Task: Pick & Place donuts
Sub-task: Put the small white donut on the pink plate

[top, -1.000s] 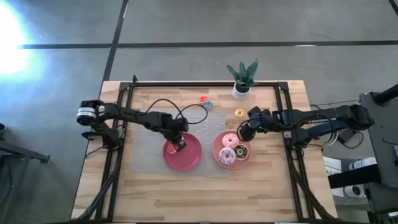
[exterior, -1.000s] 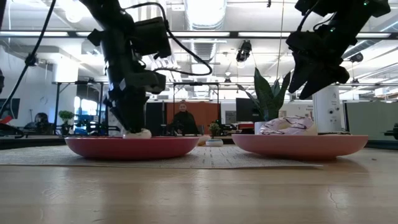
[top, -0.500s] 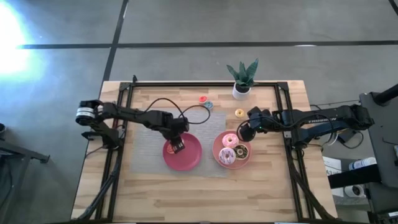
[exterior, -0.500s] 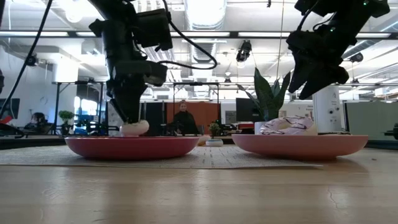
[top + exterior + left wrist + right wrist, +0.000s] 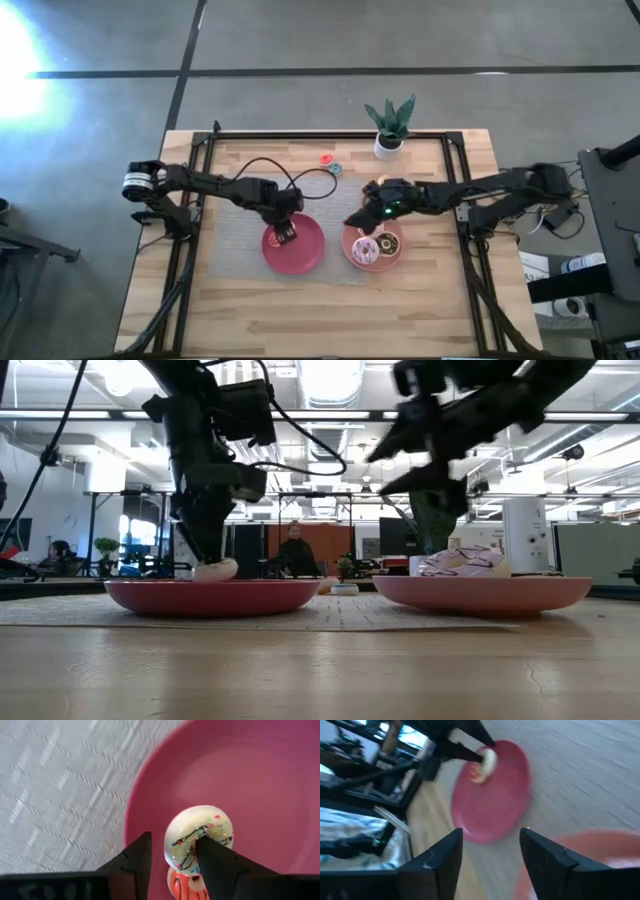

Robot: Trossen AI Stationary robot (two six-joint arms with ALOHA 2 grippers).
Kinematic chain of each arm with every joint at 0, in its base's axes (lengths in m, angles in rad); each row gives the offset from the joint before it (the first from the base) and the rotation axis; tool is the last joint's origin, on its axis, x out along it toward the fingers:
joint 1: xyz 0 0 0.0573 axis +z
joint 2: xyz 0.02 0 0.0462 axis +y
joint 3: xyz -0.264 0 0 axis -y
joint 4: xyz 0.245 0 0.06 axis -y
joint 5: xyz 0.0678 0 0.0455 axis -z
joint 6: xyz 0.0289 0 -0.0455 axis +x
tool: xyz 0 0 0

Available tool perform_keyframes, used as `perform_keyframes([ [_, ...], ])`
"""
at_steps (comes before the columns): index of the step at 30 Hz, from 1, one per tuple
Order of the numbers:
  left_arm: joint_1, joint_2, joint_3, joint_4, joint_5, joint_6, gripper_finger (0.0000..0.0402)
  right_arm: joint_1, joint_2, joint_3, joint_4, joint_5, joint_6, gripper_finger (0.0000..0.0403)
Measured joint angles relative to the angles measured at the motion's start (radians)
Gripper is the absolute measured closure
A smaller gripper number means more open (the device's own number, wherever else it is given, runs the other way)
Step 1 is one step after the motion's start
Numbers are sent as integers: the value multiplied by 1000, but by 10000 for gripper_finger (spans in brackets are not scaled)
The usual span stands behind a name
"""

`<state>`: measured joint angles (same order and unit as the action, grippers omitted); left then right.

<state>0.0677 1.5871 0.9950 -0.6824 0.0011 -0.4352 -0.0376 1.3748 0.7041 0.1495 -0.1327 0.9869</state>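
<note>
The donuts sit in a few spots on the table. The left gripper (image 5: 284,232) hangs over the far-left edge of the left pink plate (image 5: 305,255). Its two dark fingers (image 5: 212,865) are spread a little. A small cream donut (image 5: 197,840) with sprinkles lies on the plate, with one fingertip on it, and an orange donut (image 5: 184,881) peeks out just under it. I cannot tell if the fingers pinch the cream donut or only touch it.

Past the left gripper, toward the plant (image 5: 389,125), a tiny red donut (image 5: 326,159) and a blue donut (image 5: 336,169) lie on the wood.

The right gripper (image 5: 362,218) hangs over the left side of the right pink plate (image 5: 351,251). Its fingers are spread wide and hold nothing. Just beside it on that plate lie a pink-white donut (image 5: 364,249) and a brown donut (image 5: 389,243).
</note>
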Motion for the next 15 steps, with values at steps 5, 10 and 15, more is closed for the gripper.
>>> perform_keyframes([
  [5,-7,-17,-22,1,23,-25,310,0,185,65,136,-30,48,241],
  [10,-9,-60,-50,65,46,-33,328,0,367,156,246,-137,77,258],
  [15,-10,-95,-67,89,65,-43,351,2,480,267,283,-162,74,295],
])
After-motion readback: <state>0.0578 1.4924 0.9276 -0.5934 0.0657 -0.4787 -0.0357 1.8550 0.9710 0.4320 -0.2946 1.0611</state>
